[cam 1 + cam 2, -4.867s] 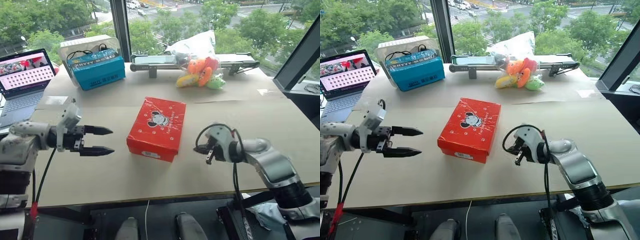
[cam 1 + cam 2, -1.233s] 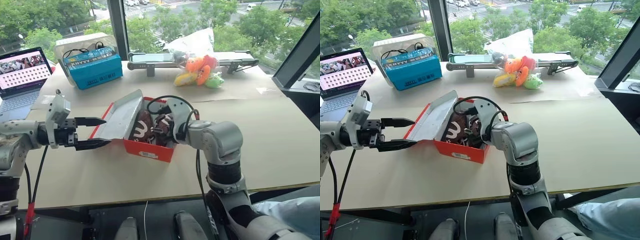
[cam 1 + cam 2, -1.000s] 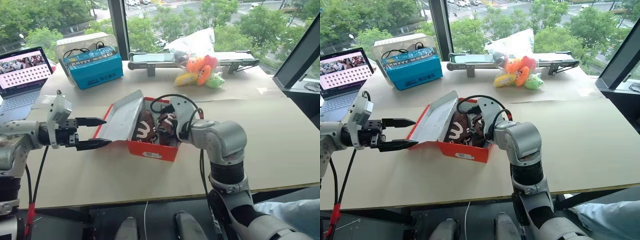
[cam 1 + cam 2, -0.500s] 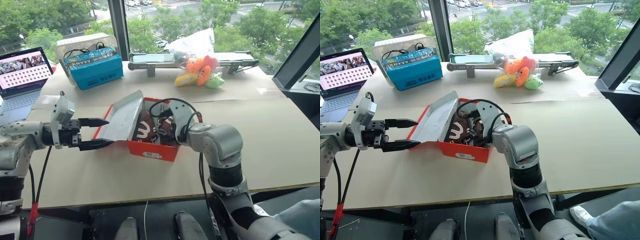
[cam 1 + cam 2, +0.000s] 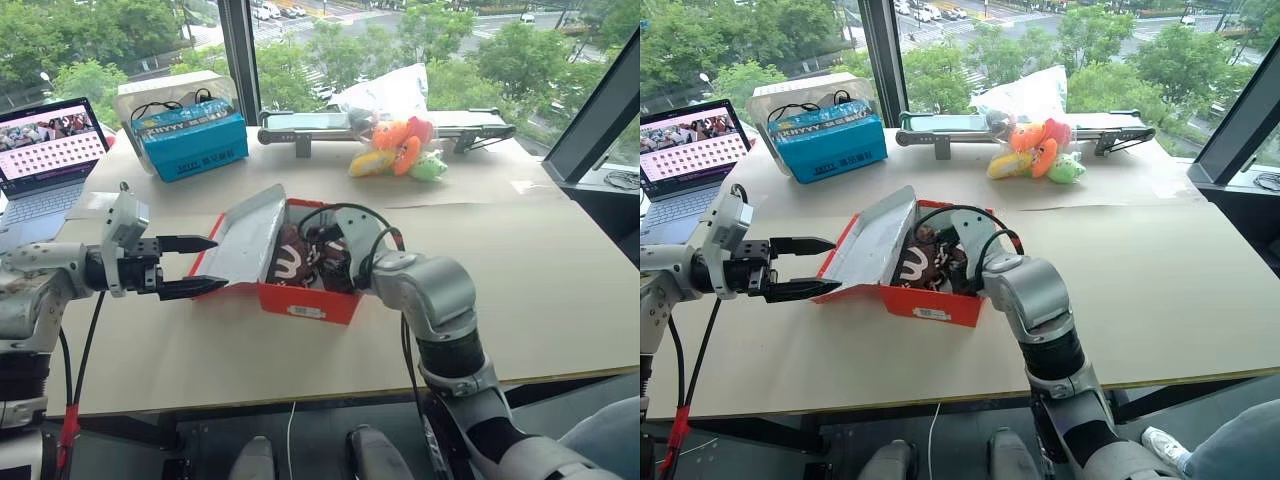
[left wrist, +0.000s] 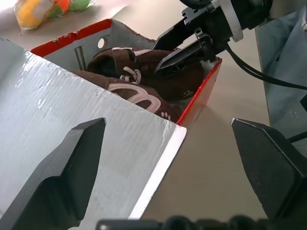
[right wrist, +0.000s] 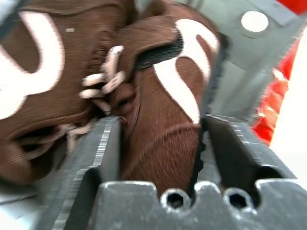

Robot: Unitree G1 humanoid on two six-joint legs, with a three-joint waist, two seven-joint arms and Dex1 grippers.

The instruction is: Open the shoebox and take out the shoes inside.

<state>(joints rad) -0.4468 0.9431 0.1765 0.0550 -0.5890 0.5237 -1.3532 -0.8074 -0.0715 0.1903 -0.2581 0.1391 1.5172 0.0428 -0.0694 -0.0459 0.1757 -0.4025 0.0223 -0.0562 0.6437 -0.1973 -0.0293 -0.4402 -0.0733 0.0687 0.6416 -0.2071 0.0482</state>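
The red shoebox (image 5: 310, 300) sits mid-table with its pale lid (image 5: 245, 240) swung up to the left. My left gripper (image 5: 205, 265) is open, and its two fingers straddle the lid's free edge (image 6: 158, 167). Two dark brown shoes with white markings lie side by side inside, the left shoe (image 5: 288, 262) and the right shoe (image 7: 163, 120). My right gripper (image 5: 335, 245) reaches down into the box. Its fingers (image 7: 103, 153) are closing in on both sides of the right shoe.
At the back stand a blue box (image 5: 190, 140), a laptop (image 5: 45, 160), orange, yellow and green plush toys (image 5: 395, 148), a clear plastic bag (image 5: 390, 90) and a long grey device (image 5: 330, 122). A person's leg (image 5: 600, 450) shows at the lower right.
The box, shut in the earliest frames, now stands open. In the last half second my right gripper's fingers have closed in on the right shoe. The left gripper has kept still at the lid.
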